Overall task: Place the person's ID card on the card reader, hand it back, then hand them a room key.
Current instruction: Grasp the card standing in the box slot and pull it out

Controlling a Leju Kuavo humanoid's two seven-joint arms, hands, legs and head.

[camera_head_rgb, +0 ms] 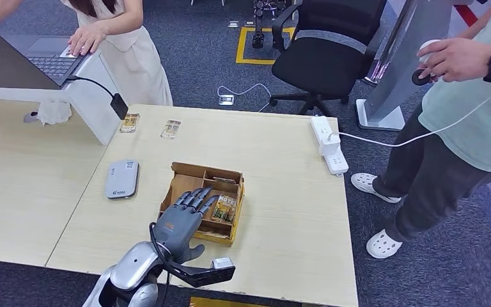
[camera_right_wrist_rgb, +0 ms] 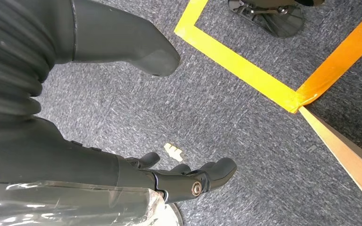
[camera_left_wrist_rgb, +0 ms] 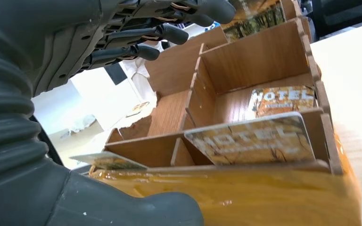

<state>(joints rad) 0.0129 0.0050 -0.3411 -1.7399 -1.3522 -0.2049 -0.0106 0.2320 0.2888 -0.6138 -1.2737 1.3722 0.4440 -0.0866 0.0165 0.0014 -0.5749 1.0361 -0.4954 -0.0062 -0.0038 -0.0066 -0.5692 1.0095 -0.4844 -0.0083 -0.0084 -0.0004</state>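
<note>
A wooden box [camera_head_rgb: 186,171] with compartments sits near the table's front edge, with a hotel key card [camera_head_rgb: 225,208] in its right part. My left hand [camera_head_rgb: 181,221] hovers over the box, fingers stretched forward and apart, holding nothing. In the left wrist view the fingers [camera_left_wrist_rgb: 169,33] reach above the box [camera_left_wrist_rgb: 259,61], and key cards [camera_left_wrist_rgb: 259,139] printed HOTEL stand in the compartments. The grey card reader [camera_head_rgb: 122,179] lies left of the box. Two small cards [camera_head_rgb: 129,122] [camera_head_rgb: 171,129] lie further back. My right hand [camera_right_wrist_rgb: 75,155] hangs over the carpet, empty, fingers loosely bent.
A person [camera_head_rgb: 467,115] in a light green shirt stands at the table's right side, holding a small white thing. Another person [camera_head_rgb: 112,38] types on a laptop [camera_head_rgb: 38,54] at the back left. A white power strip [camera_head_rgb: 329,144] lies at the right edge. An office chair [camera_head_rgb: 326,57] stands behind.
</note>
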